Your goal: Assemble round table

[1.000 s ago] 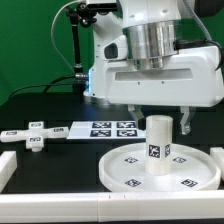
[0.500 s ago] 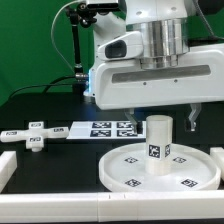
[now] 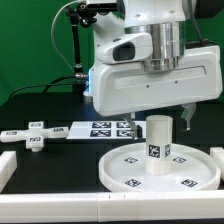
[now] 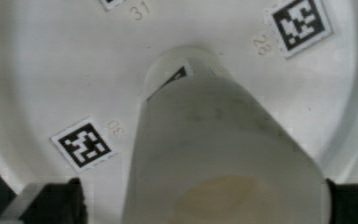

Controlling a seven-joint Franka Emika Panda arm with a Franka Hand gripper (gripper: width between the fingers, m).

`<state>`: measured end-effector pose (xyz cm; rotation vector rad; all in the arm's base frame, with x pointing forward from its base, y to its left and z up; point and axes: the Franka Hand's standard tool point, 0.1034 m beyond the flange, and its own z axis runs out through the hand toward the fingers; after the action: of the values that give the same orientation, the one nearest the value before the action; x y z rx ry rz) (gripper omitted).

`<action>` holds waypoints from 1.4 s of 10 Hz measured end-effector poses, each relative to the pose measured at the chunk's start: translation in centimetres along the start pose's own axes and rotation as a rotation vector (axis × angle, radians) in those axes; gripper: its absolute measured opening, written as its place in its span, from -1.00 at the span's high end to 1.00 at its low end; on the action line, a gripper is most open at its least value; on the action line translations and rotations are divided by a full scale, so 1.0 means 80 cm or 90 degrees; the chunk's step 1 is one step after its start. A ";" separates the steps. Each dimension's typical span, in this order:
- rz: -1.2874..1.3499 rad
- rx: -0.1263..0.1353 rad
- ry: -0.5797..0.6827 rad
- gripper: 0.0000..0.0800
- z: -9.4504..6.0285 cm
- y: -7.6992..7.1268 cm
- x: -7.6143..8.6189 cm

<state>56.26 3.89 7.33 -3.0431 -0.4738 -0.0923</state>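
near: white bar [image 3: 50,199] edging mat | round disc [image 3: 108,170] behind it, rim against white bars at front and right | cylinder [image 3: 158,145] upright mid-disc | gripper [image 3: 160,114] wide, fingers flanking cylinder top, gaps both sides | cross piece [image 3: 35,135] well apart, exterior view's left | far: marker board [image 3: 105,128]

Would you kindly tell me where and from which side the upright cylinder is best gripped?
Probably best by its upper side wall, from straight above: the cylinder stands upright at the centre of the disc, its round wall free, and the open gripper hangs over it.
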 end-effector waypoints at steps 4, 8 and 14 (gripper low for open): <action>-0.287 -0.011 -0.045 -0.62 0.007 -0.007 -0.002; -0.436 -0.011 -0.052 -0.62 0.006 0.002 -0.002; -0.752 -0.020 -0.103 -0.62 0.009 -0.001 -0.001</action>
<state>56.17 3.97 6.63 -2.3330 -2.1556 0.1007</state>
